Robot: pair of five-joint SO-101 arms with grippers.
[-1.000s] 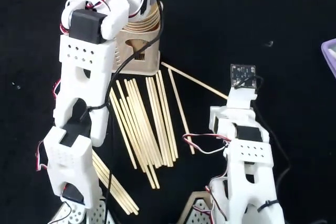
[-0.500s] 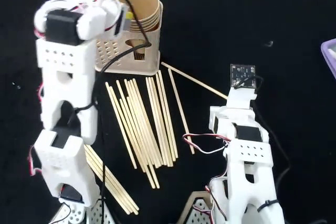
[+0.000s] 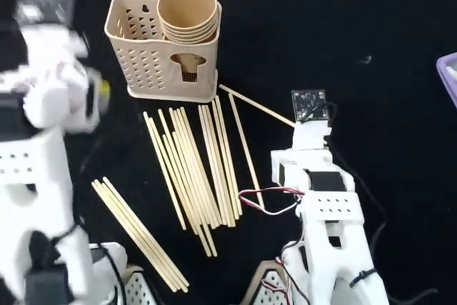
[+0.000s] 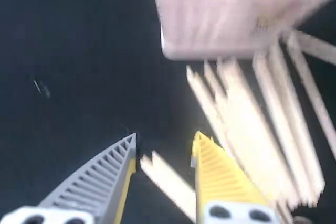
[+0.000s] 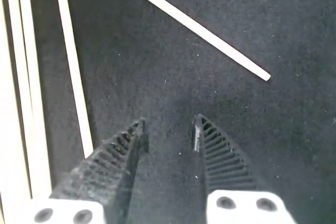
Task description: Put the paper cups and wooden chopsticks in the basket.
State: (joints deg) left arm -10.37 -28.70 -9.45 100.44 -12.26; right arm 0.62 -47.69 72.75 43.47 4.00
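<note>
A beige slotted basket (image 3: 153, 69) stands at the back of the black table, with a stack of paper cups (image 3: 187, 8) nested in its right half. Several wooden chopsticks (image 3: 196, 169) lie fanned out in front of it, and a second bundle (image 3: 139, 233) lies at the front left. My left gripper (image 4: 163, 150) is open high above the table, with the basket (image 4: 236, 19) beyond. My right gripper (image 5: 169, 129) is open just over bare cloth, between a single chopstick (image 5: 73, 66) and a long slanted one (image 5: 189, 24).
The left arm (image 3: 43, 105) stands tall at the table's left edge. The right arm (image 3: 318, 183) is right of the chopstick spread. A purple object (image 3: 450, 73) pokes in at the right edge. Black cloth lies bare on the right half.
The left arm has drawn back from over the basket to the left and toward the front, uncovering the cups. The right arm has shifted slightly left.
</note>
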